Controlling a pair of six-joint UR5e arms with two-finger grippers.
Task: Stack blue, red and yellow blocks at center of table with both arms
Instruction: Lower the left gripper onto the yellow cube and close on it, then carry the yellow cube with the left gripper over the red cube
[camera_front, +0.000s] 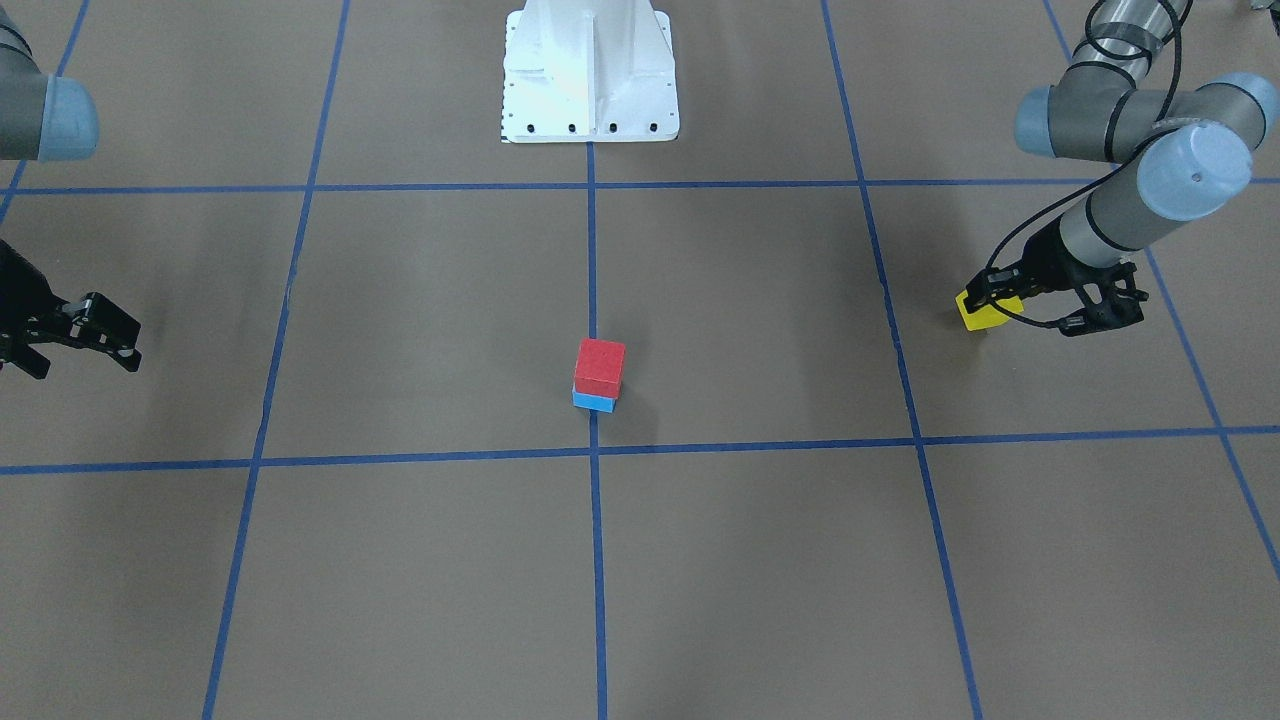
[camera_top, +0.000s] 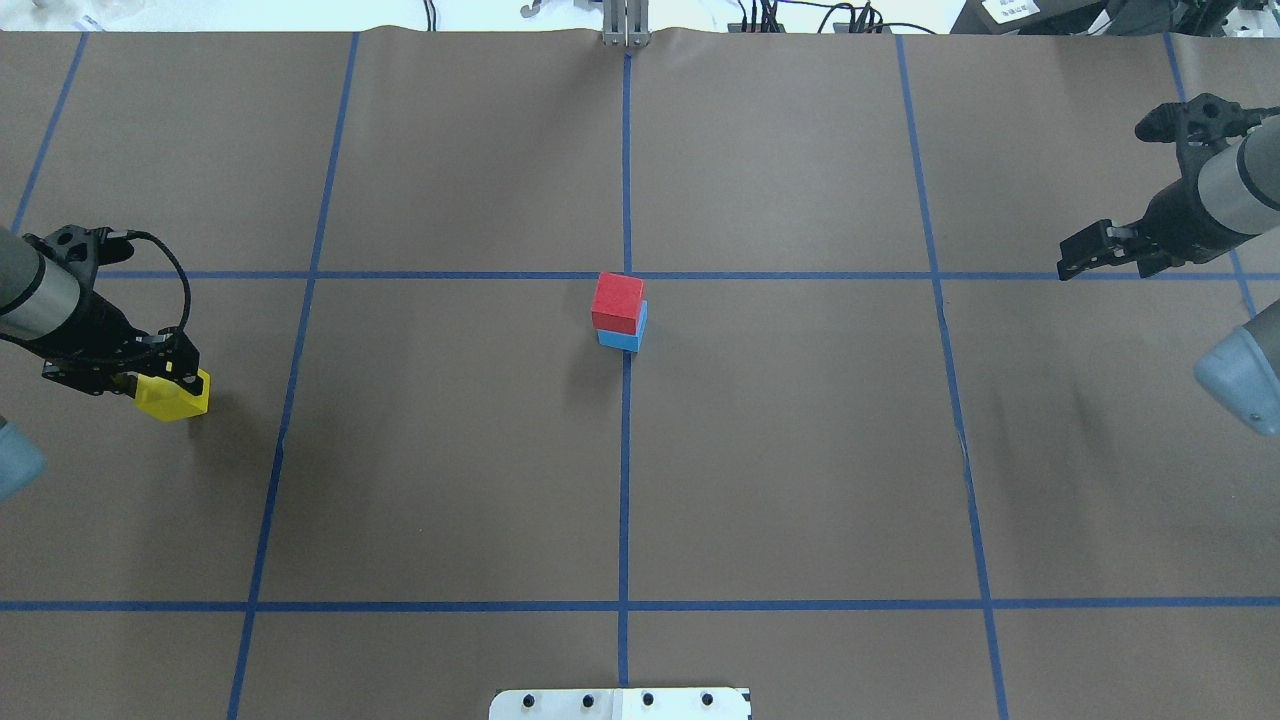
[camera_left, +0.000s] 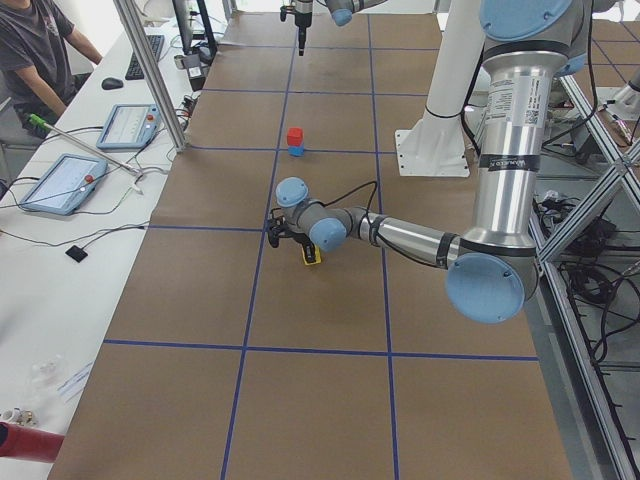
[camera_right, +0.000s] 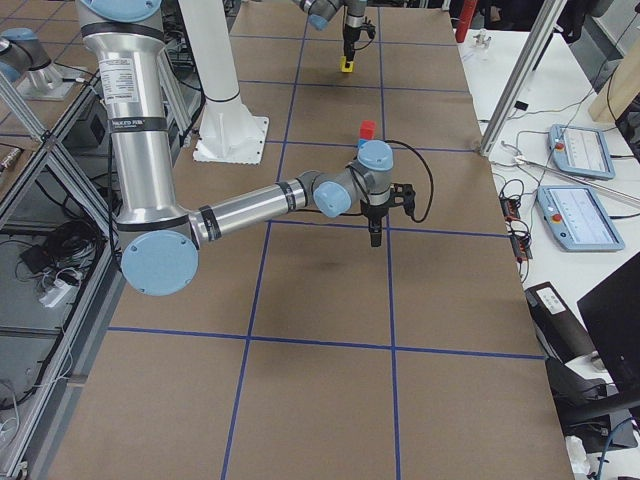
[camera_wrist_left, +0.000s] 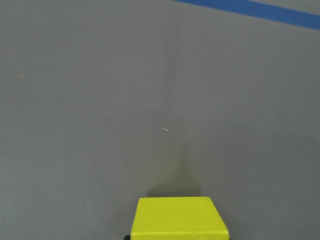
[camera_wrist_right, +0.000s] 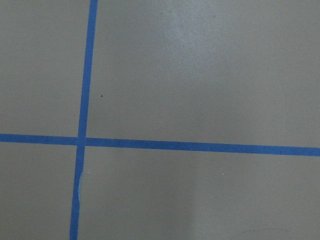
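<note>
Last step here, left claw (camera_top: 165, 378) clamped on yellow block (camera_top: 175, 398), just gotta carry it over and set it square on red block (camera_top: 617, 300) atop blue block (camera_top: 622, 339).

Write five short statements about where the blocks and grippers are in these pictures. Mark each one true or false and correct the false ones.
1. The red block sits on top of the blue block. True.
2. The yellow block is already on the stack. False: it is far out to the side, away from the stack.
3. The right gripper is carrying a block. False: it holds nothing.
4. The stack stands on the central blue tape line. True.
5. The left gripper is closed on the yellow block. True.
</note>
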